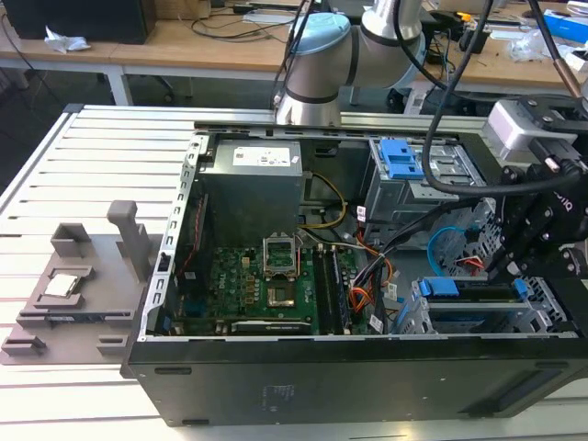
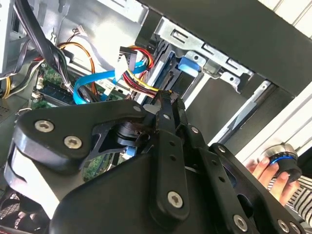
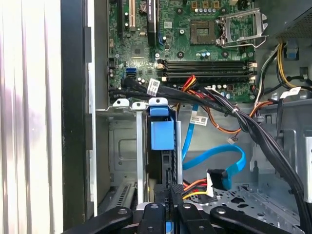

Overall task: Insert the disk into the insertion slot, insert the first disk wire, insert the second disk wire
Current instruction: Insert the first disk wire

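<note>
At the drive cage (image 3: 123,146), I saw the gripper (image 3: 174,188) closed tight on the end of the red-and-yellow wire bundle (image 3: 196,186), just beside the disk (image 3: 162,135) seated in that cage; the blue cable (image 3: 214,155) curled close by.

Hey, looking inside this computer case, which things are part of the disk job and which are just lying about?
Job: disk, in the insertion slot; first disk wire, held by the gripper; second disk wire.
Lying about: grey fixture on the table; motherboard; power supply; taller cage with blue latch.
</note>
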Available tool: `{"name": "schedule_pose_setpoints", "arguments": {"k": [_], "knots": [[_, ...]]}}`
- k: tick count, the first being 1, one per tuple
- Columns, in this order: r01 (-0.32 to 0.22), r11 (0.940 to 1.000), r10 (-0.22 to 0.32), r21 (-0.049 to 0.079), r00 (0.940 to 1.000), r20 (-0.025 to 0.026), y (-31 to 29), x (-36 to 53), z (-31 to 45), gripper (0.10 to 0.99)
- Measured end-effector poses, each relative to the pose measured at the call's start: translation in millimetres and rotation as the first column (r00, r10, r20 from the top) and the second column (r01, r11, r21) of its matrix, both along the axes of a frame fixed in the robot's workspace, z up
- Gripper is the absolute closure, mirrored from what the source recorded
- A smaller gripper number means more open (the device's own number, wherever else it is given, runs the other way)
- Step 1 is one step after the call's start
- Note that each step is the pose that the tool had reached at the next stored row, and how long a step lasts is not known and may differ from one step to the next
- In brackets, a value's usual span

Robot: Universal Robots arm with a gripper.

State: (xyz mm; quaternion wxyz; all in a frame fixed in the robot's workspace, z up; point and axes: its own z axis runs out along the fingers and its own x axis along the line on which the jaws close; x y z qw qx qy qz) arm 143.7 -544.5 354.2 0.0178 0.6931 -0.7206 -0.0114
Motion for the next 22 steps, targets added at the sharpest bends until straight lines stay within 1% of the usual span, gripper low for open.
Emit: {"name": "schedule_pose_setpoints", "arguments": {"k": [2, 4, 8, 13, 15, 18, 20, 22], "knots": [[0.0, 1.0, 0.0, 0.0, 1.0, 0.0, 0.0, 1.9, -0.6, 0.925], [0.0, 1.0, 0.0, 0.0, 1.0, 0.0, 0.0, 2.6, -2.9, 0.925], [0.0, 1.0, 0.0, 0.0, 1.0, 0.0, 0.0, 3.4, -4.8, 0.925], [0.0, 1.0, 0.0, 0.0, 1.0, 0.0, 0.2, 3.7, -6.9, 0.925], [0.0, 1.0, 0.0, 0.0, 1.0, 0.0, 0.7, 2.1, -7.2, 0.925], [0.0, 1.0, 0.0, 0.0, 1.0, -0.0001, 3.6, -0.8, -7.3, 0.925], [0.0, 1.0, 0.0, 0.001, 1.0, -0.0001, 6.7, -1.3, -7.3, 0.925], [0.0, 1.0, 0.0, 0.001, 1.0, 0.0, 6.8, -1.5, -7.3, 0.925]]}}
